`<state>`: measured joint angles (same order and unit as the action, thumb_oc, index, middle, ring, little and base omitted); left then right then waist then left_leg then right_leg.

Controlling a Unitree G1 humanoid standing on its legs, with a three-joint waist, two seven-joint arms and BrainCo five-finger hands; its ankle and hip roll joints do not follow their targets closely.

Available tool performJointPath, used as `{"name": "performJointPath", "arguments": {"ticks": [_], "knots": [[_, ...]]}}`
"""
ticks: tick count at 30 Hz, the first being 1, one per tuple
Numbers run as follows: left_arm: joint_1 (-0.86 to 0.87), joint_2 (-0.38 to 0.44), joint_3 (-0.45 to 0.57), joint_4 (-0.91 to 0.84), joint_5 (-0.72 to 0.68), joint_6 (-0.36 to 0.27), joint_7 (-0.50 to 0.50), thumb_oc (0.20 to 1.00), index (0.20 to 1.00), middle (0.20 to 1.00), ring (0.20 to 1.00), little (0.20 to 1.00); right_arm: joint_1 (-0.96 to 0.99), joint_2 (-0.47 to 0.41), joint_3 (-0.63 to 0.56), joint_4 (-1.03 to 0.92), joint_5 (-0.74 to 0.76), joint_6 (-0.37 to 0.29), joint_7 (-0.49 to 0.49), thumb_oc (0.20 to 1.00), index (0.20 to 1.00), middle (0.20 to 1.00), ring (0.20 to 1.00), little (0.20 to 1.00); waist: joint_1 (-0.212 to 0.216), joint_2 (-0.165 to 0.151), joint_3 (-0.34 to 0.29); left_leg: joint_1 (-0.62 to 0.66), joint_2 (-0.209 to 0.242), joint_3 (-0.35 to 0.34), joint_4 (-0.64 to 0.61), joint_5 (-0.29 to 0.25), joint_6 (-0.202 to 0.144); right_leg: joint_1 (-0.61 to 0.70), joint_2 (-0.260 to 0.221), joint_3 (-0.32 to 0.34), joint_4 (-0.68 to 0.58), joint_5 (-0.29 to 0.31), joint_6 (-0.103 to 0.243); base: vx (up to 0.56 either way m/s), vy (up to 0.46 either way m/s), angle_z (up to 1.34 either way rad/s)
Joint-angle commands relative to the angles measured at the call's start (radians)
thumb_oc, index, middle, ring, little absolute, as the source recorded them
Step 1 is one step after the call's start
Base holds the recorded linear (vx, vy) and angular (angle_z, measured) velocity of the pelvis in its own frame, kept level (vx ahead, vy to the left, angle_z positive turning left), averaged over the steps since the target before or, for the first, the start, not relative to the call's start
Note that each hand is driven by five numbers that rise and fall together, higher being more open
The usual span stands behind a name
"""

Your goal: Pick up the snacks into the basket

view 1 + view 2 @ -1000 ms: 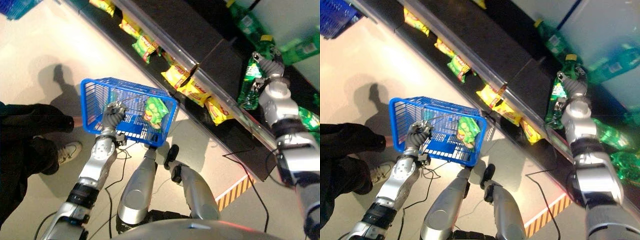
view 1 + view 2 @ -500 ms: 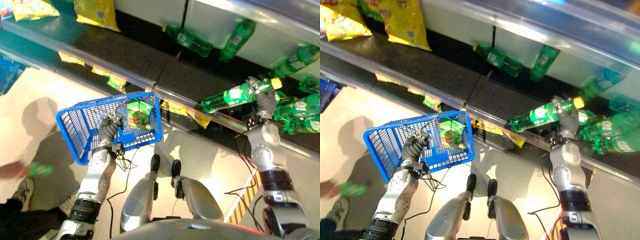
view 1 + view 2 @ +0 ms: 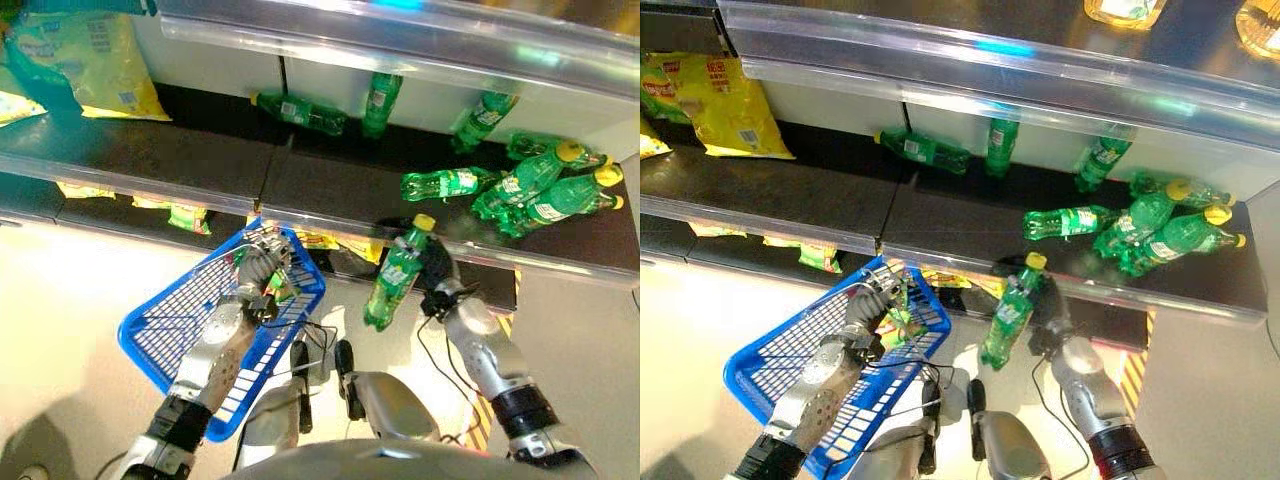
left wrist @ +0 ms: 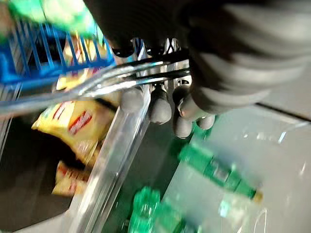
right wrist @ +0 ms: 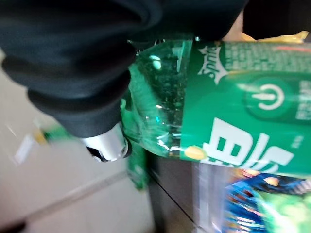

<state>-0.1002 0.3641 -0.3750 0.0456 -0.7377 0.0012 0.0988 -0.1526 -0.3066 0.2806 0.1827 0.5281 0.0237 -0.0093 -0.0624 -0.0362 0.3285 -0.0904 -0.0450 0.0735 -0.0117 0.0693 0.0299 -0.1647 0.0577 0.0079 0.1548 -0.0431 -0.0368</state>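
The right robot hand (image 3: 436,280) is wrapped round a green plastic bottle with a yellow cap (image 3: 394,277), carrying it in the air just off the front edge of the dark shelf (image 3: 330,190), beside the blue wire basket (image 3: 165,335). The left robot hand (image 3: 258,272) is curled round the basket's metal handle (image 4: 97,85) and holds the basket up below that front edge.

A green snack bag (image 3: 902,322) already lies in the basket. The bottle hangs tilted, cap up; judging by this, a slack hold could let it slip to the floor, or it could strike the basket's rim on the way in.

More green bottles (image 3: 535,185) lie along the shelf's right end and back edge, yellow snack bags (image 3: 100,75) at its left end. The clear rail along the shelf's front edge (image 3: 320,215) runs close above the basket and could catch it.
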Motion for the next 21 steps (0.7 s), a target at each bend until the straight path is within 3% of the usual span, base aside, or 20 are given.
{"name": "performJointPath", "arguments": {"ticks": [1, 6, 16, 21], "knots": [[-0.229, -0.079, -0.176, -0.148, -0.046, -0.105, -0.11, 0.2, 0.2, 0.2, 0.2, 0.2, -0.139, 0.047, 0.053, 0.013, -0.036, -0.069, 0.008, 0.2, 0.2, 0.2, 0.2, 0.2, 0.004, -0.017, -0.108, -0.032, 0.017, -0.001, 0.132, -0.153, -0.043, -0.011, -0.154, 0.026, -0.081, 0.038, 0.175, -0.13, -0.015, -0.07], [-0.388, -0.151, -0.325, -0.133, -0.102, -0.113, -0.091, 0.2, 0.2, 0.2, 0.2, 0.2, -0.29, 0.098, 0.15, 0.142, -0.071, -0.083, -0.039, 0.2, 0.2, 0.2, 0.2, 0.2, 0.018, -0.005, -0.029, -0.1, 0.01, -0.015, 0.16, -0.137, -0.049, -0.066, -0.156, 0.011, -0.056, 0.045, 0.168, -0.12, -0.031, 0.02], [-0.454, -0.221, -0.397, -0.113, -0.165, -0.126, -0.069, 0.2, 0.2, 0.2, 0.2, 0.2, -0.424, 0.157, 0.177, 0.299, -0.065, -0.108, -0.107, 0.2, 0.2, 0.2, 0.2, 0.2, 0.047, 0.028, 0.048, -0.157, 0.0, -0.022, 0.173, -0.119, -0.048, -0.118, -0.167, 0.0, -0.034, 0.059, 0.171, -0.06, -0.005, 0.1], [-0.452, -0.214, -0.4, -0.116, -0.172, -0.126, -0.072, 0.2, 0.2, 0.2, 0.2, 0.2, -0.46, 0.167, 0.183, 0.342, -0.075, -0.114, -0.12, 0.2, 0.2, 0.2, 0.2, 0.2, 0.064, 0.032, 0.065, -0.171, -0.008, -0.03, 0.187, -0.123, -0.045, -0.121, -0.173, -0.003, -0.036, 0.063, 0.175, 0.0, 0.013, 0.01]]}}
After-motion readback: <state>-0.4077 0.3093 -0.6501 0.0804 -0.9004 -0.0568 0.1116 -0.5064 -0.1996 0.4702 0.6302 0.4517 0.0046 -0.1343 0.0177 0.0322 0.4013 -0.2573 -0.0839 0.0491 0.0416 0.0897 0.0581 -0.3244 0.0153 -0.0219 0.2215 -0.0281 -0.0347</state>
